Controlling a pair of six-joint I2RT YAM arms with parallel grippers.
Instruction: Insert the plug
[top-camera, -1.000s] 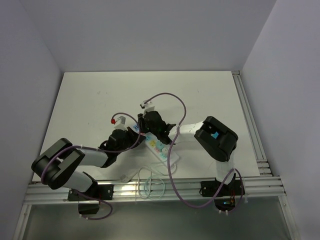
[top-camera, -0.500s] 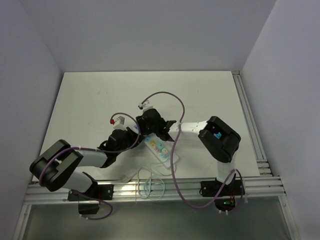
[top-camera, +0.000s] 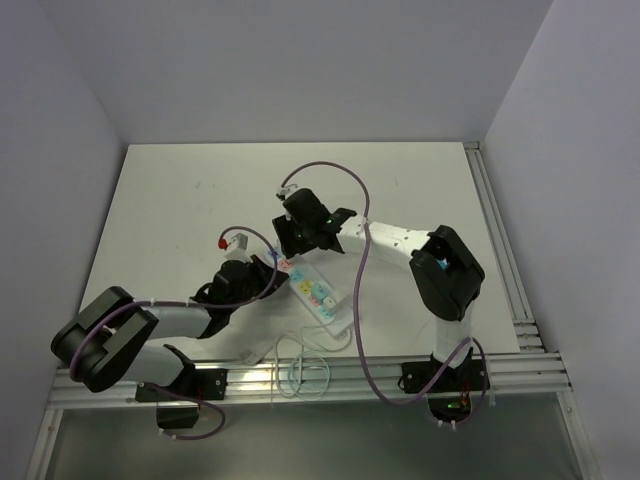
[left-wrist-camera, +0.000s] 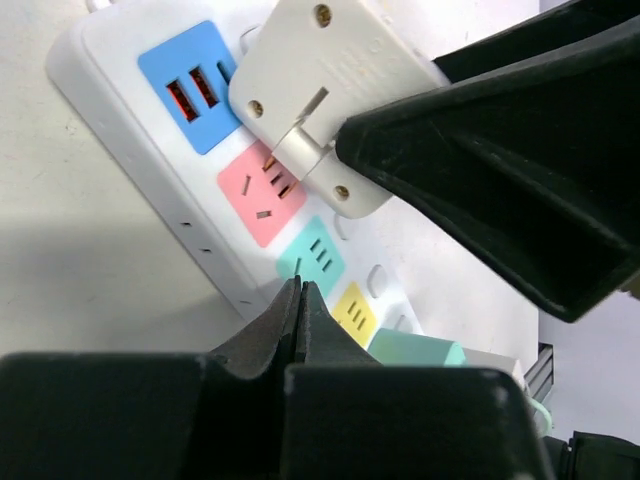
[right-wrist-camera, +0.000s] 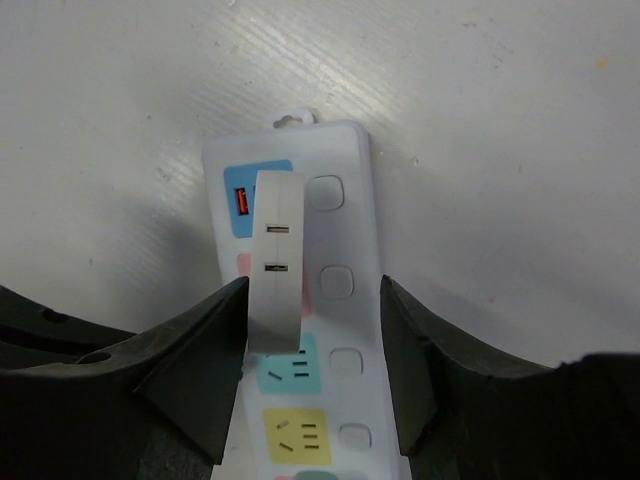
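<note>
A white power strip (top-camera: 322, 298) with blue, pink, teal and yellow sockets lies near the table's front middle. A white plug (right-wrist-camera: 277, 260) stands tilted over the pink socket (left-wrist-camera: 262, 195), its metal prongs showing at the slots. My right gripper (right-wrist-camera: 312, 290) is open around the plug. Its left finger is against the plug and its right finger is well apart. It sits at the strip's far end in the top view (top-camera: 297, 238). My left gripper (left-wrist-camera: 298, 292) is shut and empty, its tips at the strip's side edge by the teal socket.
A green plug (left-wrist-camera: 415, 350) sits in a socket further along the strip. The strip's white cord (top-camera: 300, 368) coils by the front rail. Purple arm cables (top-camera: 355, 290) loop over the strip area. A metal rail (top-camera: 495, 240) runs along the table's right edge.
My right gripper has moved only slightly, staying at the strip's far end. My left gripper has stayed beside the strip.
</note>
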